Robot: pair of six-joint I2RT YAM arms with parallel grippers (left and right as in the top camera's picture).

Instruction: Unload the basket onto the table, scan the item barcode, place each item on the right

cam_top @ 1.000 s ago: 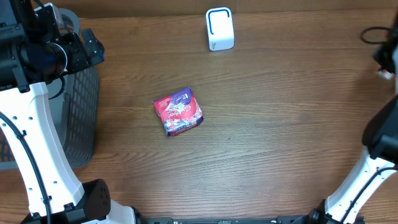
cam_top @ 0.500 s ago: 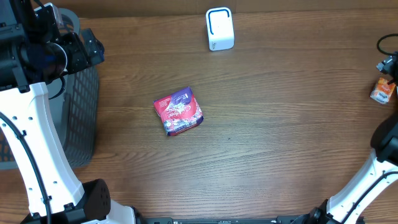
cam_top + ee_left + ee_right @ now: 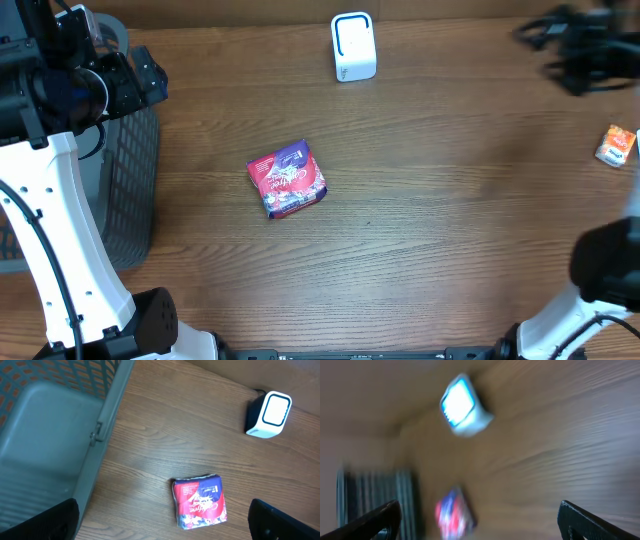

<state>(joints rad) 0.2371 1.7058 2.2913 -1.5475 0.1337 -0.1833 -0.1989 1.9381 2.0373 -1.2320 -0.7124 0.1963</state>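
Observation:
A red and purple packet (image 3: 287,179) lies flat on the wooden table, left of centre; the left wrist view shows this packet (image 3: 199,502) below and ahead of my open, empty left gripper (image 3: 162,529). In the overhead view my left gripper (image 3: 152,76) hovers by the basket's rim. The white scanner (image 3: 353,47) with a blue-ringed window stands at the back. My right gripper (image 3: 560,45) is a dark blur at the back right, with its jaws wide apart and nothing between them (image 3: 480,525). Its blurred view shows the scanner (image 3: 463,406) and the packet (image 3: 454,519).
A grey mesh basket (image 3: 135,190) stands at the left edge, its inside (image 3: 45,450) showing nothing. A small orange packet (image 3: 617,146) lies alone at the table's right edge. The left arm's white links run down the left side.
My right gripper opened and let the small orange packet down at the right edge, then swung fast toward the back left. The left arm and the red packet have not moved.

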